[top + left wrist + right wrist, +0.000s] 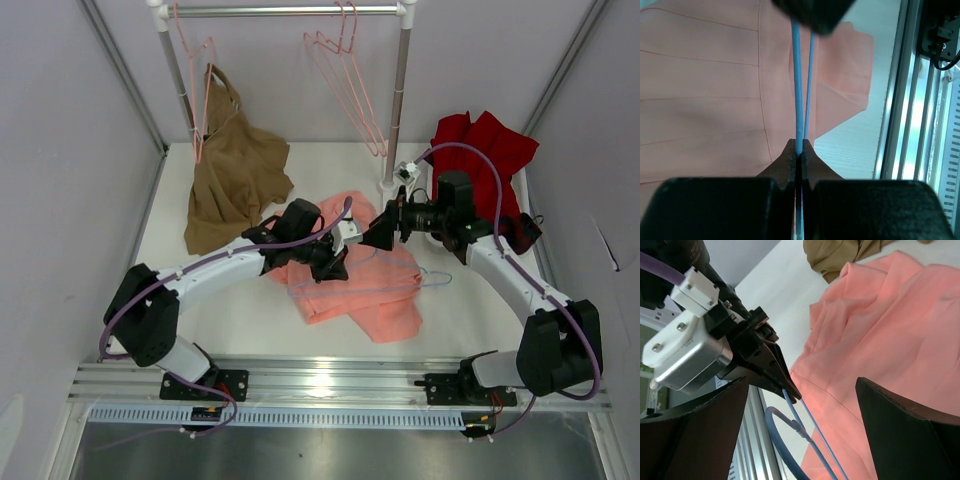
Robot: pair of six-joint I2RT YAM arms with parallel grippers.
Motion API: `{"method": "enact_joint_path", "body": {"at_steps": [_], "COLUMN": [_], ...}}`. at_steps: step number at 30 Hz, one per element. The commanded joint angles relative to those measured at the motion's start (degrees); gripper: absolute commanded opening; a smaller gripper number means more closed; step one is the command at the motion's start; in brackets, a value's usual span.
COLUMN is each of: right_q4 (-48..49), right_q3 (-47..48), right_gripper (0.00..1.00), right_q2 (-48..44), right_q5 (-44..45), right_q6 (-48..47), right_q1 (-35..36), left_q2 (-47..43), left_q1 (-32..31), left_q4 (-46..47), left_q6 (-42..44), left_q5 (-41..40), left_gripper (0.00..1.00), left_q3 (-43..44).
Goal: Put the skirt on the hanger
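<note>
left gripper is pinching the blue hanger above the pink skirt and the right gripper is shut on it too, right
Not quite: the right gripper is open, its jaws spread wide, as the right wrist view shows. The left gripper does pinch the blue hanger above the pink skirt.

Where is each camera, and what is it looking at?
Top: above and behind the arms, looking down at the table. The left arm and right arm both show.
Left wrist: on the left arm, looking past the left gripper, shut on the hanger, toward the skirt.
Right wrist: on the right arm, looking between the fingers of the open right gripper at the left gripper.
Shared: all three show skirt and hanger.
</note>
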Motion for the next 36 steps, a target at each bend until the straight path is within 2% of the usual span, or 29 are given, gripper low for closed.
{"method": "enact_joint_path", "body": {"at_steps": [1, 6, 14, 22, 36], "right_q4": [-3.4, -4.9, -3.3, -0.1, 1.1], "right_q3": [2.2, 1.6, -2.8, -6.7, -7.7], "right_gripper": [0.93, 0.8, 0.73, 0.75, 0.69], "right_q2": [-1.0, -2.9, -6.0, -6.4, -4.8], "right_q5": [3.1, 8.0, 10.3, 9.1, 8.5], "right_q6": [-3.6, -4.4, -3.6, -2.2, -2.6], "right_q1": [1.2, 3.1, 4.0, 4.1, 5.4], "left_q2": [0.4, 1.1, 1.6, 0.1, 0.3], "left_q1": [-0.3, -0.2, 1.6, 3.6, 3.6], "left_q4": [0.9, 0.6, 0.6, 0.9, 0.6], "left_q6": [1.8, 1.9, 1.9, 1.6, 1.5], "left_q5": [1.9, 0.6, 0.9, 2.6, 3.7], "left_gripper": [0.0, 0.0, 0.0, 0.0, 0.0], "left_q3": [2.7, 2.9, 3.1, 2.5, 3.0]}}
